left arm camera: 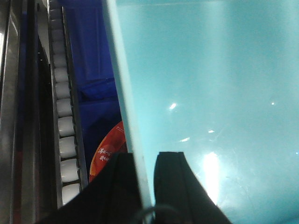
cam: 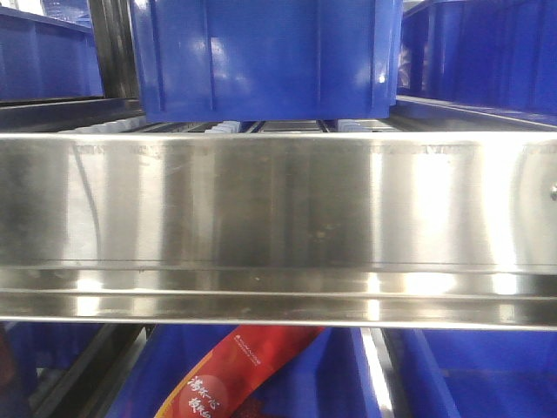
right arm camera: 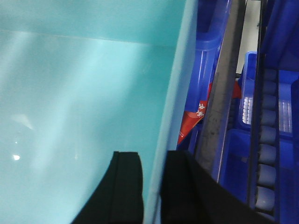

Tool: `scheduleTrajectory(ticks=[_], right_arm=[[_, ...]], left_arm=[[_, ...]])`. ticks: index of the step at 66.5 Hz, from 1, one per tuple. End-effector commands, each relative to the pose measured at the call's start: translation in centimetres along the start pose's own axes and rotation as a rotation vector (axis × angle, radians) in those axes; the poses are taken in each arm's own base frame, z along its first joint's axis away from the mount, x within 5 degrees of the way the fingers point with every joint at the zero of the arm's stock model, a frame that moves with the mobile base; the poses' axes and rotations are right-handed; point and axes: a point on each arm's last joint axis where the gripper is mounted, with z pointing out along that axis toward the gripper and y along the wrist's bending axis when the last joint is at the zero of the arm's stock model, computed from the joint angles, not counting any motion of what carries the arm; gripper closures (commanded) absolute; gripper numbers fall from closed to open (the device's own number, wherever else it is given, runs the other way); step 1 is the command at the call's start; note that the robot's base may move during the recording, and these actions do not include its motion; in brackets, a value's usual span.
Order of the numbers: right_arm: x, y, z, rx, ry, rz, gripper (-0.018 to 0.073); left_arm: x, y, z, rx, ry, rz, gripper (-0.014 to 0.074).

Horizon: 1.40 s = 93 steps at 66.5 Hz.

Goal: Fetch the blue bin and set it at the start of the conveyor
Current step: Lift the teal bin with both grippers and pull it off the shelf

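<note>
The blue bin (left arm camera: 210, 93) is a light aqua tub that fills most of the left wrist view. My left gripper (left arm camera: 142, 156) straddles its left wall, one black finger outside and one inside, shut on the rim. The right wrist view shows the same bin (right arm camera: 70, 93) from the other side. There my right gripper (right arm camera: 154, 156) is shut on the right wall in the same way. The front view shows neither the bin nor the grippers. The conveyor start is out of view.
A shiny stainless-steel shelf rail (cam: 278, 218) spans the front view, with a dark blue ribbed crate (cam: 261, 52) above it and a red packet (cam: 235, 366) below. Roller tracks (left arm camera: 63, 116) (right arm camera: 266, 154) and dark blue crates (right arm camera: 233, 154) flank the bin closely.
</note>
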Motion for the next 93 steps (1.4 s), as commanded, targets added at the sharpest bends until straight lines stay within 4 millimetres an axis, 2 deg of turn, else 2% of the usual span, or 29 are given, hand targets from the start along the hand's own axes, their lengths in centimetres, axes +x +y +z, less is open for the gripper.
scheduleTrajectory(ticks=[1, 71, 93], right_arm=[[-0.69, -0.05, -0.89, 0.003, -0.072, -0.034, 0.0711], [-0.69, -0.05, -0.89, 0.003, -0.072, -0.034, 0.0711], [-0.69, -0.05, -0.89, 0.003, -0.072, -0.034, 0.0711]], left_arm=[[-0.38, 0.11, -0.42, -0.018, -0.041, 0.029, 0.0708], [-0.39, 0.17, -0.42, -0.025, -0.042, 0.034, 0.0708], [-1.17, 0.1, -0.49, -0.019, -0.128, 0.035, 0.0708]])
